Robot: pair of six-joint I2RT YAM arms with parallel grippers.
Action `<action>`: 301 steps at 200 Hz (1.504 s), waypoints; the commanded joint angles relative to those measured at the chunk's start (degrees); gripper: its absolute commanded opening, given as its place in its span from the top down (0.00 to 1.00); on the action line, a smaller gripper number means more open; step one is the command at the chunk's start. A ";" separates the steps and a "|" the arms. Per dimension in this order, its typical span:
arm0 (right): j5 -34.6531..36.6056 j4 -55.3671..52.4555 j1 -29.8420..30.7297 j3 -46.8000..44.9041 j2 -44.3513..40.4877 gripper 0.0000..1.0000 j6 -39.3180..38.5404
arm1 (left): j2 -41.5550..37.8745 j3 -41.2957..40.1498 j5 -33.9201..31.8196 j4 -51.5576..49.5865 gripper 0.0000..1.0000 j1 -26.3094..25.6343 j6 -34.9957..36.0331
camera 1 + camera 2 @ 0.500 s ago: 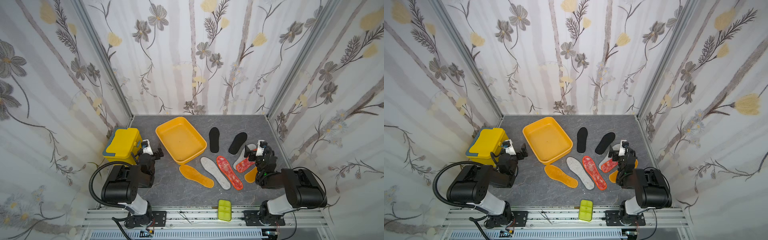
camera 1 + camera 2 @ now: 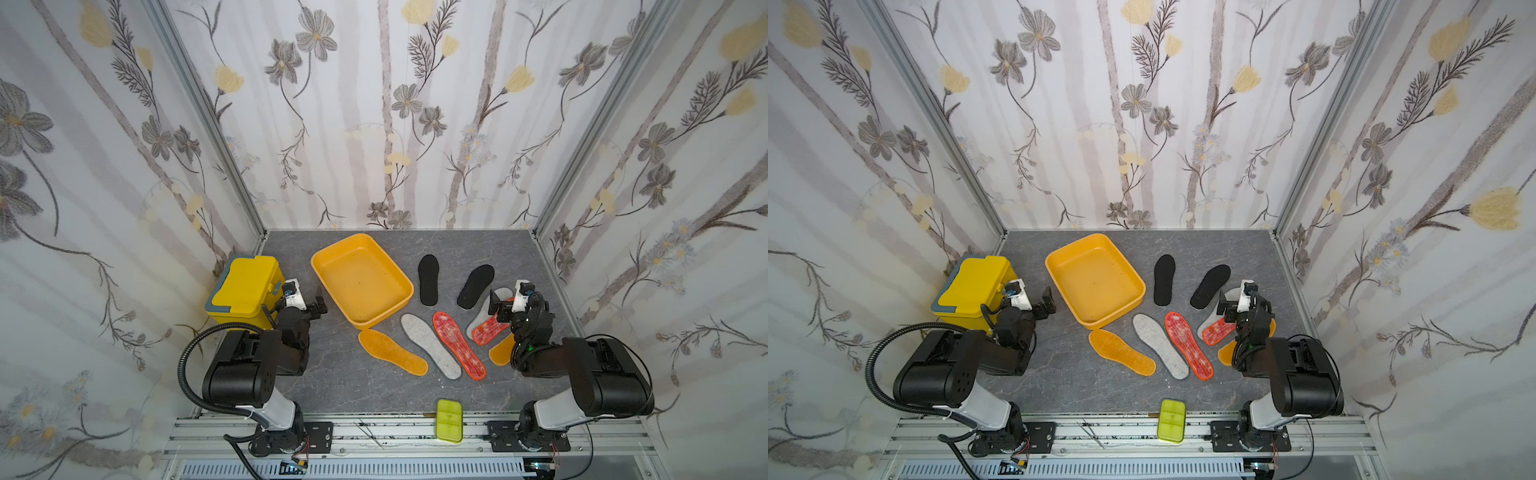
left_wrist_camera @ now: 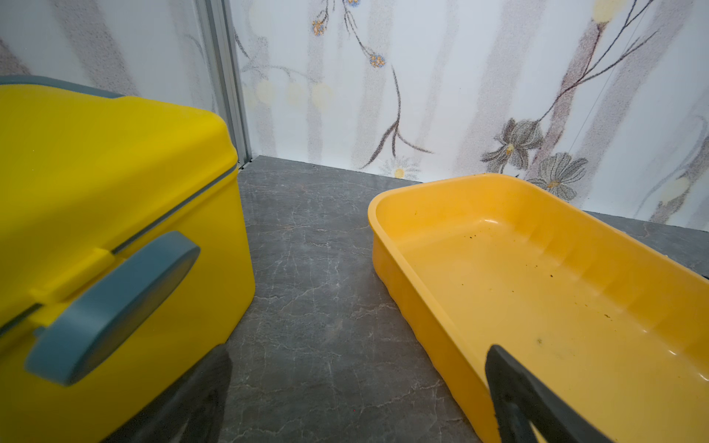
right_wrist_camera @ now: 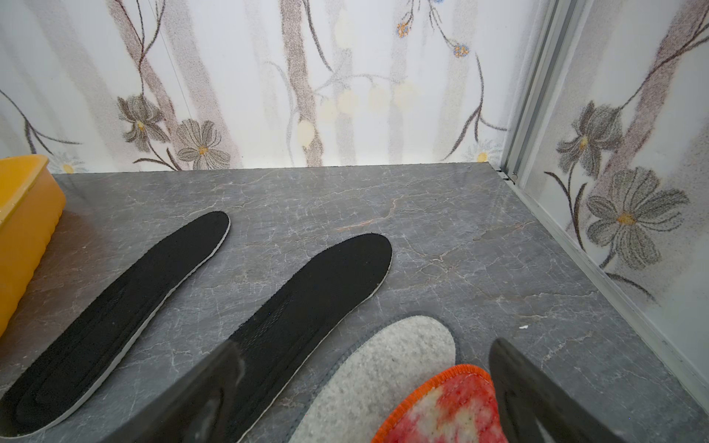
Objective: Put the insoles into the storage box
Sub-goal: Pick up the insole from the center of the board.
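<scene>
Insoles (image 2: 430,351) lay flat on the grey table (image 2: 353,386), all outside the storage box (image 2: 361,282), which sat just beside them. Both the left gripper (image 2: 309,302) and the right gripper (image 2: 500,308) were spread wide apart — holding nothing, the right one over a red insole (image 2: 490,330).

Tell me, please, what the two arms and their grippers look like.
Both arms are boxy matte-black housings on pale grey-white base links, bolted to a silver rail. The left arm carries a black corrugated hose looping beside it; the right arm has thin black cables. The left gripper and the right gripper each have a white body and flat black fingers.
</scene>
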 commanded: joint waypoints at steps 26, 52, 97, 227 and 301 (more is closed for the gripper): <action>0.58 1.78 0.07 -0.03 -0.29 0.00 -0.40 | -0.14 0.35 -0.48 1.20 0.00 0.02 0.06; 0.59 1.78 0.07 -0.04 -0.29 0.00 -0.37 | -0.08 0.33 -0.48 1.19 0.00 0.02 0.03; 0.58 1.83 0.07 -0.05 -0.30 0.00 -0.40 | -0.09 0.33 -0.48 1.25 0.00 0.01 0.10; 0.58 1.81 0.07 -0.05 -0.30 0.00 -0.34 | -0.15 0.33 -0.46 1.21 0.00 0.01 0.10; 1.24 1.72 -0.02 -0.21 -1.23 0.00 -0.05 | -9.07 7.08 1.83 -17.63 0.00 -1.03 1.86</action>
